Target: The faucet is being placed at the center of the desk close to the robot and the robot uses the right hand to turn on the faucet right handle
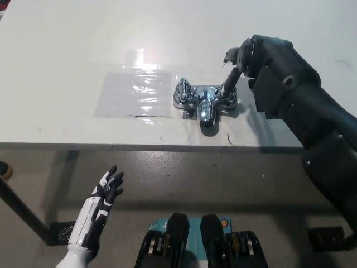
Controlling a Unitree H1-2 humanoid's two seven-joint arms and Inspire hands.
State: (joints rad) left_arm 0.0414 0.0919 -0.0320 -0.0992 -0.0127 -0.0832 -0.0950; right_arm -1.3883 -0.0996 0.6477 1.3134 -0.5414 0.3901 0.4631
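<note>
While the white left hand (106,192) rests well left of the faucet (203,103), below the desk (67,44) edge, fingers spread and holding nothing, one clear plastic sheet (134,92) lies just left of that single chrome, two-handled faucet. From the faucet's right, the black right arm (312,123) bends down and the right hand (251,56) touches the right handle (228,99); whether it grips cannot be told.
</note>
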